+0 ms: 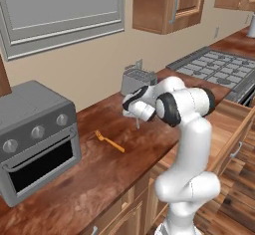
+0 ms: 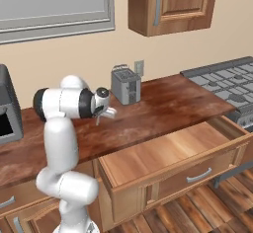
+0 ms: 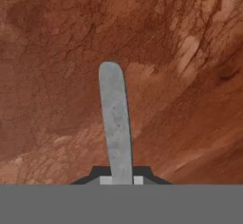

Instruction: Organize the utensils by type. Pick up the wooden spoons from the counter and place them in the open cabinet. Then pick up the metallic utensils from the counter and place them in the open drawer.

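Observation:
My gripper (image 3: 118, 181) is shut on a slim flat grey utensil handle (image 3: 115, 118) with a rounded end, which points down at the counter (image 3: 57, 52). It does not look like one of the wooden spoons. In the left base view the gripper (image 1: 137, 119) hangs just above the counter (image 1: 99, 179) with the thin grey piece (image 1: 138, 124) below it. The orange-gold fork (image 1: 109, 142) lies flat on the counter to its left, apart from the hand. The drawer (image 2: 163, 153) stands open in front of the counter. The cabinet (image 2: 168, 5) hangs on the wall above.
A grey toaster (image 2: 125, 85) stands against the wall behind the hand. A toaster oven (image 1: 35, 134) sits on the counter at the left, and a stove (image 1: 219, 67) lies at the right. The pulled-out drawer front (image 2: 197, 175) juts into the floor space by the base.

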Robot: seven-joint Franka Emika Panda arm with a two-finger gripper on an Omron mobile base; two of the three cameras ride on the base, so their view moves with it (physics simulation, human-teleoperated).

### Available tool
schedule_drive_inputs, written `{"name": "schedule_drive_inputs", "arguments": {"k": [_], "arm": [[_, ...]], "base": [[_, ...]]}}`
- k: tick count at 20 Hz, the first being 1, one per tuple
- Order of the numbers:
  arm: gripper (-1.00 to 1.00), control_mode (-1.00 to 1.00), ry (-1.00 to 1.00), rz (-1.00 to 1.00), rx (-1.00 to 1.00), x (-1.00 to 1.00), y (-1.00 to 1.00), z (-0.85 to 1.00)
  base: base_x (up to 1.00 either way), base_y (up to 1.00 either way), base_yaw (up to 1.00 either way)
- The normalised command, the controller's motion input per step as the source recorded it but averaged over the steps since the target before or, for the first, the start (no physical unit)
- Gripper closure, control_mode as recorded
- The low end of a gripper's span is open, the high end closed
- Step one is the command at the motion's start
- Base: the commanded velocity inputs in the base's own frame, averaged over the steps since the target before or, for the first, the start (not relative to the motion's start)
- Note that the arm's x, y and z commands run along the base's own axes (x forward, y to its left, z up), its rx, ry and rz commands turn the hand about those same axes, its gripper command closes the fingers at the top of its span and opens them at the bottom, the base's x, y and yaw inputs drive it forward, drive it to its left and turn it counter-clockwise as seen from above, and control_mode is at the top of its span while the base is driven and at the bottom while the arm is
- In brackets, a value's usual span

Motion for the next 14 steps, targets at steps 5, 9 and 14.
{"name": "schedule_drive_inputs", "arguments": {"k": [5, 9, 14], "arm": [[1.0, -1.0, -0.24, -0.21, 0.0, -1.0, -0.45, 0.86], [1.0, -1.0, -0.13, -0.15, -0.12, -1.0, -0.31, 1.0], [1.0, -1.0, -0.03, -0.16, -0.17, -1.0, -0.29, 1.0]], "base": [[0.0, 0.0, 0.0], [0.0, 0.0, 0.0], [0.0, 0.0, 0.0]]}}
